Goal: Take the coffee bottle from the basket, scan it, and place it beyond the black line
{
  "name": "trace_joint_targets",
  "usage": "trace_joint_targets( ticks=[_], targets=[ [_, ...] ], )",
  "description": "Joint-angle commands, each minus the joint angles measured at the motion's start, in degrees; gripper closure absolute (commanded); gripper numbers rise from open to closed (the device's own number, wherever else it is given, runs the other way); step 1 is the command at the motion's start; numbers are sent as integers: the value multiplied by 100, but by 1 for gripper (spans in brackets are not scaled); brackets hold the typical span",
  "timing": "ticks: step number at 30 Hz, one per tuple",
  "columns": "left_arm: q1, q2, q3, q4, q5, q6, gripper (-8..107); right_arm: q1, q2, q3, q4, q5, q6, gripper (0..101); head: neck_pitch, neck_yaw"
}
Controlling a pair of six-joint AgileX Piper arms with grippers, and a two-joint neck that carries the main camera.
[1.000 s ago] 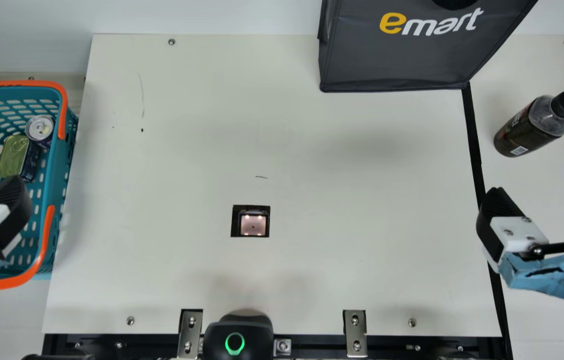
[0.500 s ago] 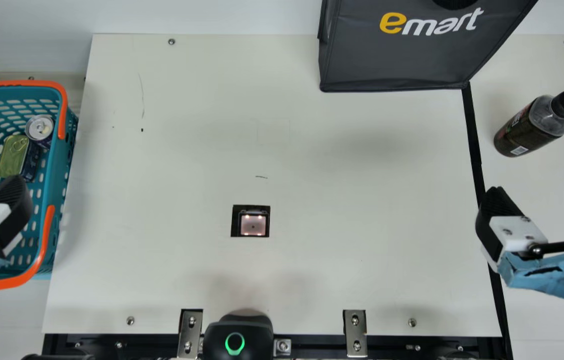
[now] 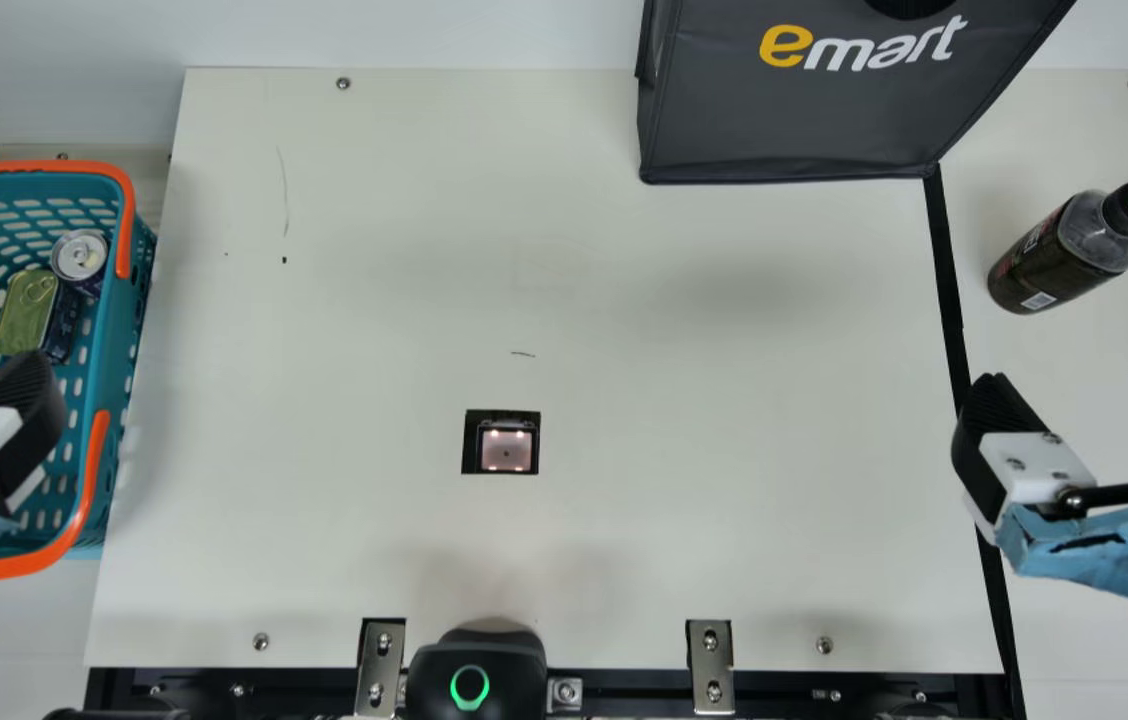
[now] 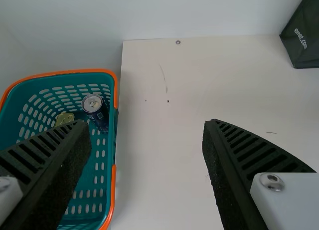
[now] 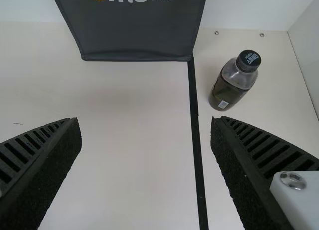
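The coffee bottle [image 3: 1064, 250] stands upright on the table to the right of the black line [image 3: 946, 270]; the right wrist view shows the bottle [image 5: 234, 81] too. My right gripper [image 3: 1084, 400] is on the near side of the bottle, apart from it, and in its wrist view the gripper [image 5: 146, 135] is open and holds nothing. My left gripper [image 3: 19, 420], partly cut off by the main view's left edge, is over the basket [image 3: 112, 330]. In the left wrist view this gripper [image 4: 144, 135] is open with nothing between its fingers.
A can [image 3: 80, 256] and a green-topped tin [image 3: 26, 312] are in the basket. The scanner window [image 3: 506, 446] is set into the table's middle. A dark bag [image 3: 794, 120] stands at the back, and a black device [image 3: 476, 672] at the front edge.
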State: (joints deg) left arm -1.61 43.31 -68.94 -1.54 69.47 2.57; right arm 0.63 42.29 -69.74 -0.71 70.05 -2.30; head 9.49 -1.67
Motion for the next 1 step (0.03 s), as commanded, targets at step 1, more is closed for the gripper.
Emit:
trace_joint_targets(
  ticks=[1],
  targets=[
    [0,0,0,0,0,0,9,0,0,0,0,0,0,10,-157,9]
  ],
)
